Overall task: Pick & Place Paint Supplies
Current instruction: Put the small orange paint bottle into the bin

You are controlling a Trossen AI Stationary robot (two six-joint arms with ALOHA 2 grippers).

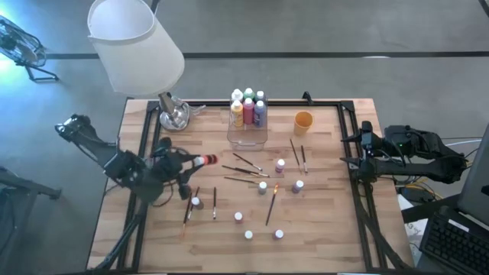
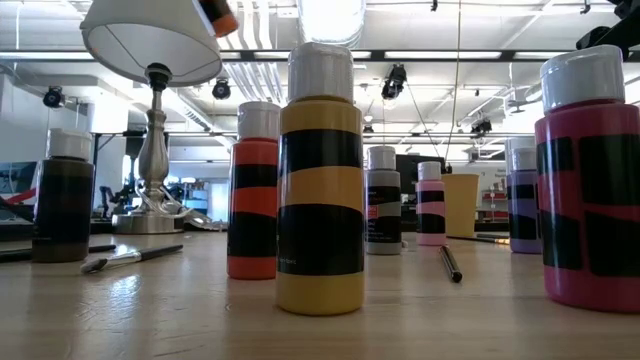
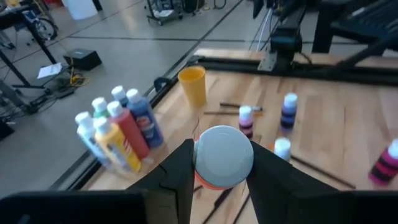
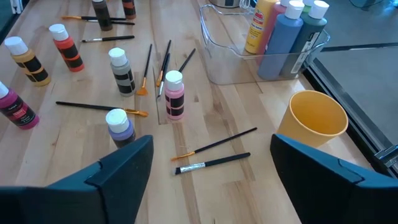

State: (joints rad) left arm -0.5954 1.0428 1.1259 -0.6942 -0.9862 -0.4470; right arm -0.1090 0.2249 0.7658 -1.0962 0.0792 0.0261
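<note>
My left gripper [image 1: 195, 162] [image 3: 221, 163] is over the table's left half, shut on an orange-red paint bottle with a white cap [image 1: 206, 160]. The clear box [image 1: 248, 131] at the far middle holds several bottles [image 3: 121, 134]. More white-capped bottles stand on the wood: pink [image 4: 174, 94], purple [image 4: 119, 125], grey [image 4: 122, 71], yellow [image 2: 320, 180]. Thin dark brushes [image 1: 244, 169] [image 4: 214, 146] lie flat among them. My right gripper [image 1: 353, 162] [image 4: 211, 186] waits open at the table's right edge, touching nothing. My left gripper pinches the orange-red bottle between its two fingers [image 3: 177, 171], on the white cap [image 3: 222, 154]. The fingers run along the bottle, coming level from the table's left. The bottle lies on its side, cap toward the table's left, held above the table.
An orange cup [image 1: 303, 120] [image 4: 317, 121] stands right of the clear box. A lamp with a white shade [image 1: 134, 42] and metal base [image 1: 174, 114] takes the far left corner. A black frame rail [image 1: 351, 145] runs along the table's edges.
</note>
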